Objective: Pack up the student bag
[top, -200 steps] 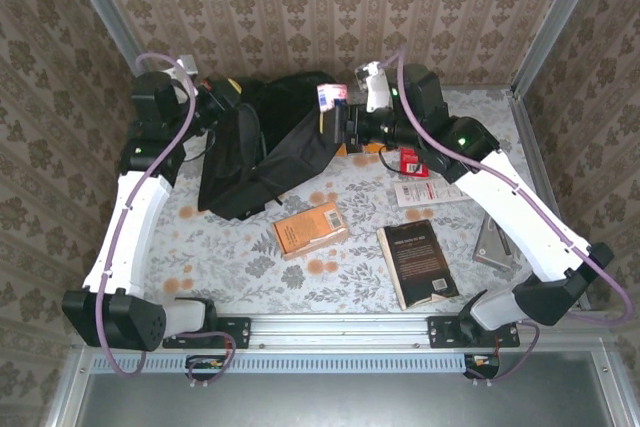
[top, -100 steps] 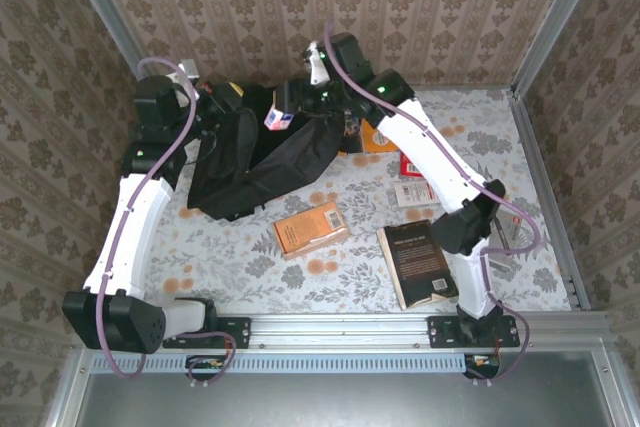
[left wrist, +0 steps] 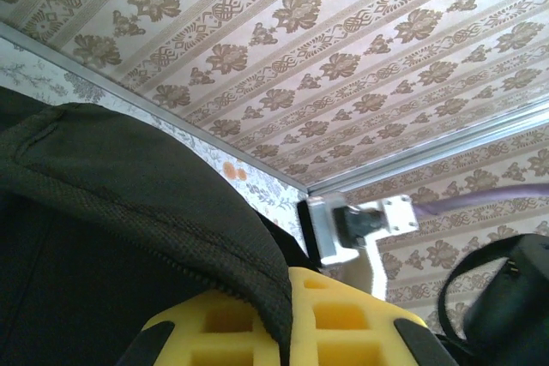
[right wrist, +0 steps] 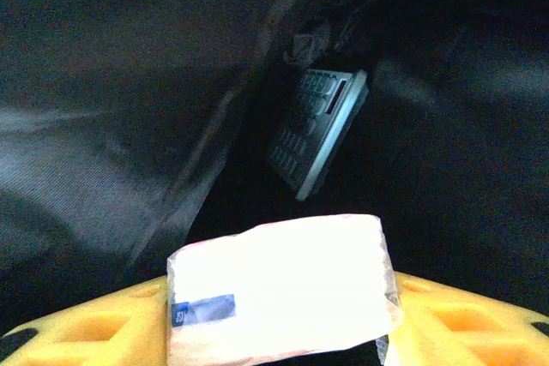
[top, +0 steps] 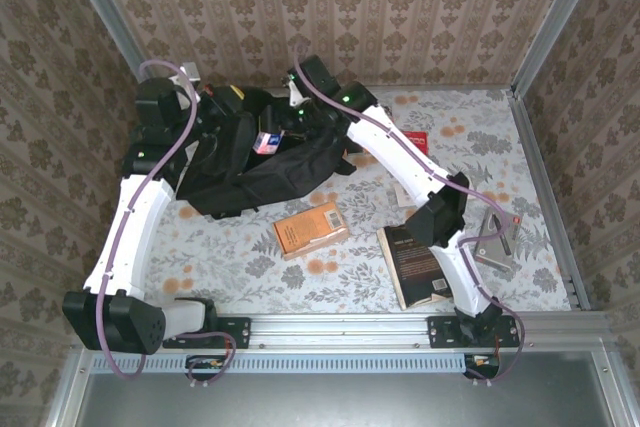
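- Swinging left across the bench [top: 230,247] over the last second, the right gripper [right wrist: 283,319] has carried its white packet [right wrist: 279,285] from beside the student bag [top: 255,162] to over its open mouth.
- Lying at the bench's far left, the student bag has its rim pinched in the fully closed left gripper [left wrist: 279,332].
- Part-open jaws of the right gripper clamp the white packet; its blue label is too blurred to read.
- Inside the bag lies a grey calculator [right wrist: 316,130].
- Nearer, an orange book [top: 311,228] and a black book [top: 415,265] lie unmoved, cover print too small to read.
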Controlling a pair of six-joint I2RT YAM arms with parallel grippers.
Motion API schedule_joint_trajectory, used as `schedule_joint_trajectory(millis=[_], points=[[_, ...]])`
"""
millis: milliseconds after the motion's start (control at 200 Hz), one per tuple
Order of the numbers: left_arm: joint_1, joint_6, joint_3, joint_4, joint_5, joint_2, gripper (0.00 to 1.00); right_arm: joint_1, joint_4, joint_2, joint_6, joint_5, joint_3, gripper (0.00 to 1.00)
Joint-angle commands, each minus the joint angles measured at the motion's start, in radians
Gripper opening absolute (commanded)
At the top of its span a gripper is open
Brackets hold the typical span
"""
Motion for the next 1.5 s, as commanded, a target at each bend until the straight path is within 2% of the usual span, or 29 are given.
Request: schedule_joint_trajectory(millis=[0, 70, 195, 490, 555, 650, 970, 1170, 1495], points=[[-0.004, -0.018, 0.015, 0.156, 0.022, -0.045, 0.0, -0.003, 0.003, 0.097, 0.084, -0.05, 0.094, 0.58], [-0.007, -0.015, 0.021, 0.155, 0.022, -0.047, 0.0, 0.0, 0.022, 0.143, 0.099, -0.093, 0.132, 0.58], [-0.013, -0.014, 0.023, 0.153, 0.025, -0.049, 0.0, 0.007, 0.178, 0.186, 0.177, -0.205, 0.093, 0.59], [-0.027, -0.004, 0.019, 0.148, 0.022, -0.053, 0.0, 0.029, 0.302, 0.331, 0.274, -0.262, 0.112, 0.63], [-0.03, -0.002, 0.015, 0.145, 0.02, -0.053, 0.0, 0.032, 0.307, 0.353, 0.262, -0.285, 0.13, 0.67], [-0.03, 0.001, 0.011, 0.141, 0.02, -0.052, 0.0, 0.038, 0.306, 0.34, 0.209, -0.301, 0.133, 0.78], [-0.03, 0.033, 0.012, 0.107, 0.006, -0.062, 0.0, 0.021, 0.219, 0.196, 0.03, -0.232, 0.088, 0.85], [-0.026, 0.041, -0.007, 0.091, 0.004, -0.086, 0.0, 0.019, 0.116, 0.031, -0.157, -0.1, 0.015, 0.89], [-0.028, 0.041, -0.029, 0.096, 0.01, -0.119, 0.0, 0.012, -0.047, -0.139, -0.32, 0.108, -0.056, 0.89]])
